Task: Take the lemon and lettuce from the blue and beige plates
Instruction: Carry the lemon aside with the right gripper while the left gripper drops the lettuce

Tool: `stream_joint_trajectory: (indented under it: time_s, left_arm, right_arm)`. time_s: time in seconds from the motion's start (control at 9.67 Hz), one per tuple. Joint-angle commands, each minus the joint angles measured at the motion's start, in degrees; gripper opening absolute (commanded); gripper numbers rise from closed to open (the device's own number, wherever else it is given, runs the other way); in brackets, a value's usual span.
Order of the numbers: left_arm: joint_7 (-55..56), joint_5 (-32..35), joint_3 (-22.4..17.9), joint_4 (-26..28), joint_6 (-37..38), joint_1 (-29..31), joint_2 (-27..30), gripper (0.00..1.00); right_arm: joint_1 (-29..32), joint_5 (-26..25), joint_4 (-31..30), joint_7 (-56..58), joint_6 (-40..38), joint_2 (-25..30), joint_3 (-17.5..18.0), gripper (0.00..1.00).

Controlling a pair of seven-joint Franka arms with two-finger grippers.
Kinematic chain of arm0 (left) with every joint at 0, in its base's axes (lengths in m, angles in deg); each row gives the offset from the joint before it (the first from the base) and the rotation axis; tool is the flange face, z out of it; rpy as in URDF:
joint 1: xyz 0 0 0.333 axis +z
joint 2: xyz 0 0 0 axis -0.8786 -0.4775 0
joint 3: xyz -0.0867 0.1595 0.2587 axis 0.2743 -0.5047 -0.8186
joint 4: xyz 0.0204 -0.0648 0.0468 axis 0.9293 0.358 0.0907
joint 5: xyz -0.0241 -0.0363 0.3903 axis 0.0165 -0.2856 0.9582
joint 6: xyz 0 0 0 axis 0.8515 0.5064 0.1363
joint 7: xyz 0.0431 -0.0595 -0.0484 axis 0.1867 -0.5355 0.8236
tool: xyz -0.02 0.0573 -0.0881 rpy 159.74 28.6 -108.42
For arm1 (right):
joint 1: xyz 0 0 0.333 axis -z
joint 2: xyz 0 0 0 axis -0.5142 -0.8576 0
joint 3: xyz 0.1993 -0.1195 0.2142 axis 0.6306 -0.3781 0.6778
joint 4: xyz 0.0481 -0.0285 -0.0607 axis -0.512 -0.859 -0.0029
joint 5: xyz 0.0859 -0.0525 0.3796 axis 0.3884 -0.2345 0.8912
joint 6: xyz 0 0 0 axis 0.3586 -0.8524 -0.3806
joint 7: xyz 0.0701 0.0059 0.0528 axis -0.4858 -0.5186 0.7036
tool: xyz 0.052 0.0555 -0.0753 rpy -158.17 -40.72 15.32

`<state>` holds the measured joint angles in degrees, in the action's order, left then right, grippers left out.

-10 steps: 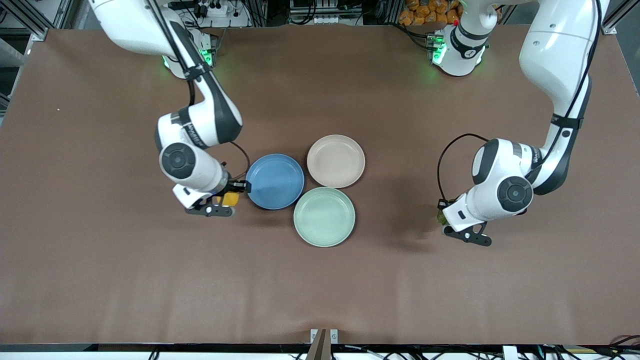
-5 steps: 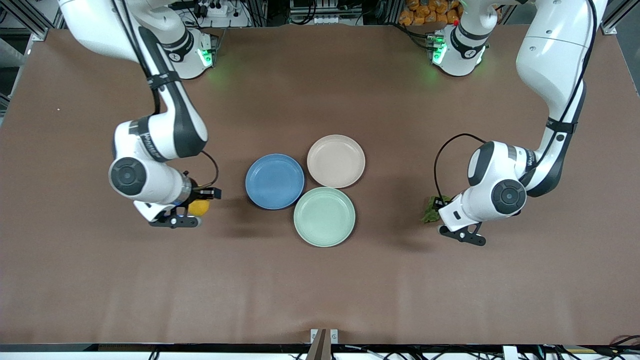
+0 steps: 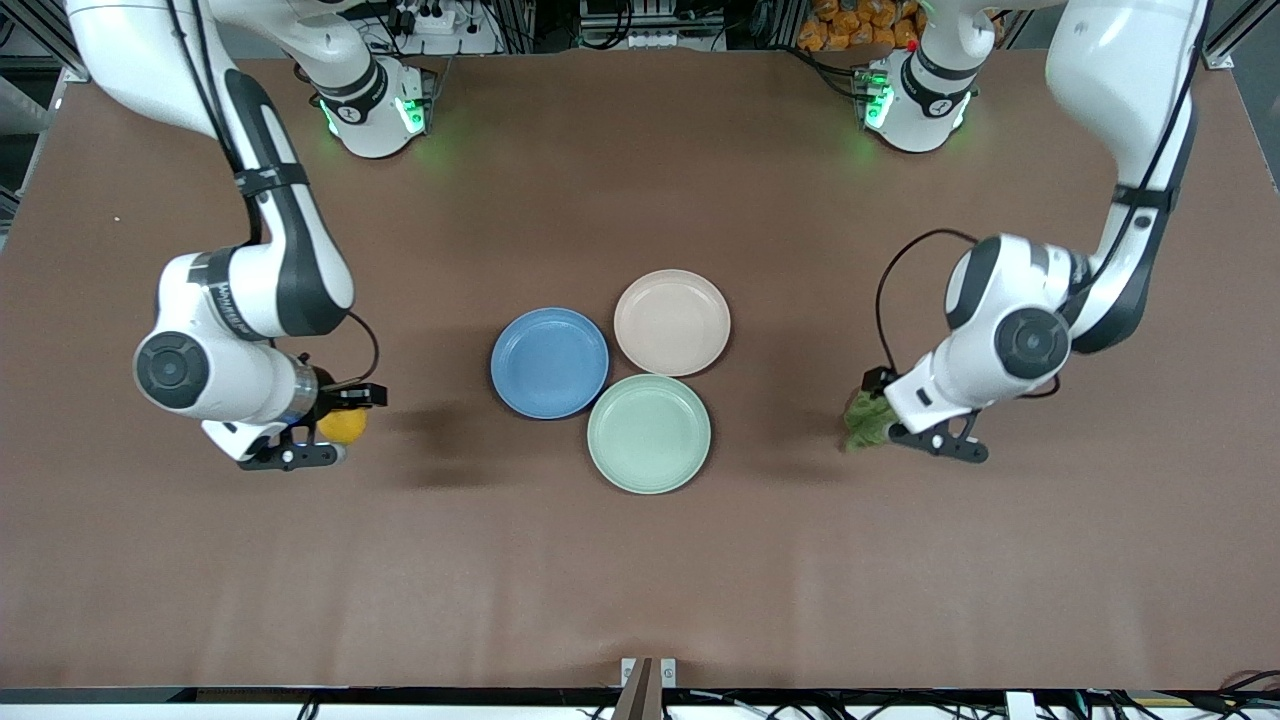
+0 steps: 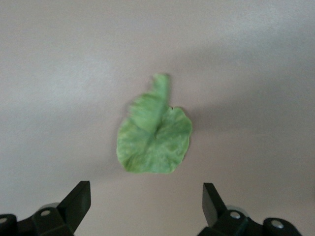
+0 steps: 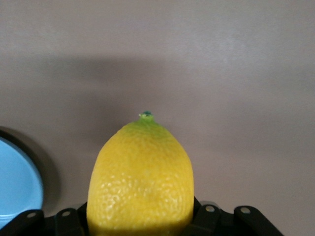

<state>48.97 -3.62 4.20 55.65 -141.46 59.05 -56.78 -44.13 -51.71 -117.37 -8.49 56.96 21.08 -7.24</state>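
- Brown bench (image 3: 640,560) carries three plates clustered near its middle: blue plate (image 3: 549,362), beige plate (image 3: 671,322) and a mint plate (image 3: 648,433), each touching or just beside the others; all three are bare, so both pickups appear done.
- Right claw (image 3: 330,425) hangs over bare bench between the blue plate and the right arm's end edge. Its fingers are clamped on the lemon (image 3: 343,425); the right wrist view shows the lemon (image 5: 141,183) filling the gap between the fingers, stem tip pointing away from the claw. Judged: the grip across the fruit's middle keeps a round, rolling thing from slipping during carry.
- Left claw (image 3: 885,425) is well above bare bench toward the left arm's end edge, well apart from the plates. Its fingers (image 4: 76,199) stand wide apart with nothing between them.
- Lettuce (image 4: 154,135) lies flat on the bench under the left claw, free of the fingers; in the front view it (image 3: 862,425) shows beside the claw. Judged: the leaf is released, placed clear of the plates.
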Motion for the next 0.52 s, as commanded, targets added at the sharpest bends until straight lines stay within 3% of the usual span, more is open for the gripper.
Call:
stream_joint_trajectory:
  time_s: [0.0,0.41]
  left_arm:
    - [1.74,0.25,-0.19,6.05,-0.02,0.05,10.09,1.00]
    - [1.48,-4.84,-0.28,11.24,-0.02,0.75,20.30,1.00]
  right_arm:
    - [1.85,-1.17,-0.71,4.91,-0.07,0.50,-0.80,0.56]
    - [3.69,-1.17,-11.42,12.47,13.36,1.90,-2.65,0.56]
